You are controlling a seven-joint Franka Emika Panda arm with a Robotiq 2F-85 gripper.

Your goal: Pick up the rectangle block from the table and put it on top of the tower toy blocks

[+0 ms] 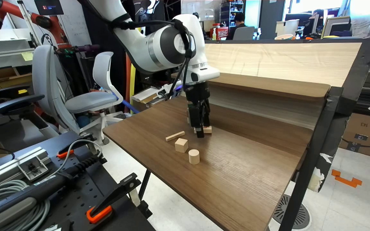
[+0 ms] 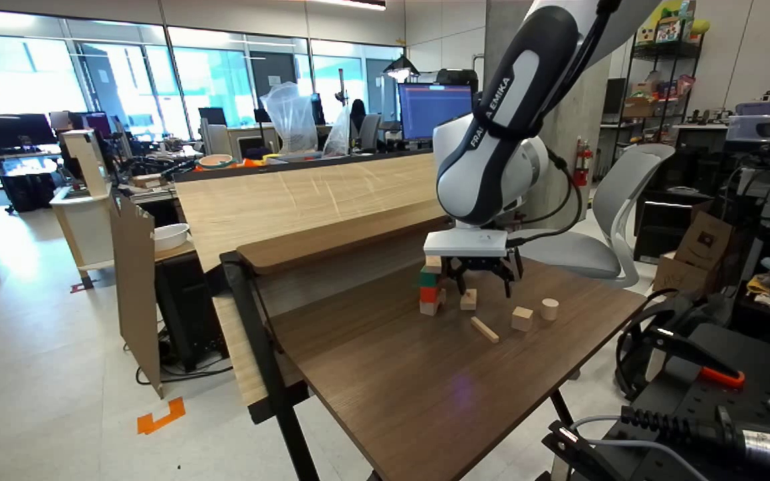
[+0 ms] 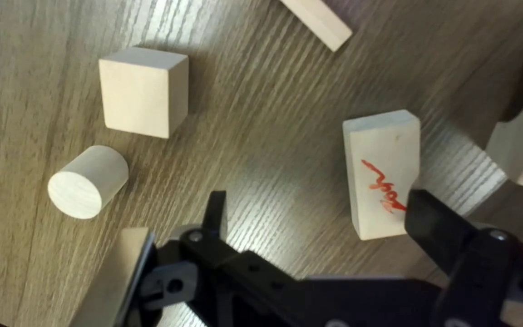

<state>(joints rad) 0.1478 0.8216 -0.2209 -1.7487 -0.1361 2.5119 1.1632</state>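
Observation:
The rectangle block [image 3: 379,181] is pale wood with red writing and lies flat on the brown table [image 2: 412,381]; an exterior view shows it too [image 2: 468,300]. The tower toy blocks [image 2: 429,292] stand upright beside it, with pale, green and orange-red pieces. In the wrist view only a pale curved part [image 3: 522,141] shows at the right edge. My gripper [image 3: 320,211] is open and empty, pointing down above the table. One fingertip overlaps the rectangle block's edge in the wrist view; I cannot tell if they touch. In an exterior view the gripper [image 1: 203,131] mostly hides the tower.
A pale cube [image 3: 139,93], cylinder [image 3: 89,181] and flat strip [image 3: 320,22] lie near the rectangle block. The slanted shelf [image 1: 268,85] overhangs the table's back, close behind the tower. A pale piece [image 3: 111,277] at the wrist view's lower left is unclear.

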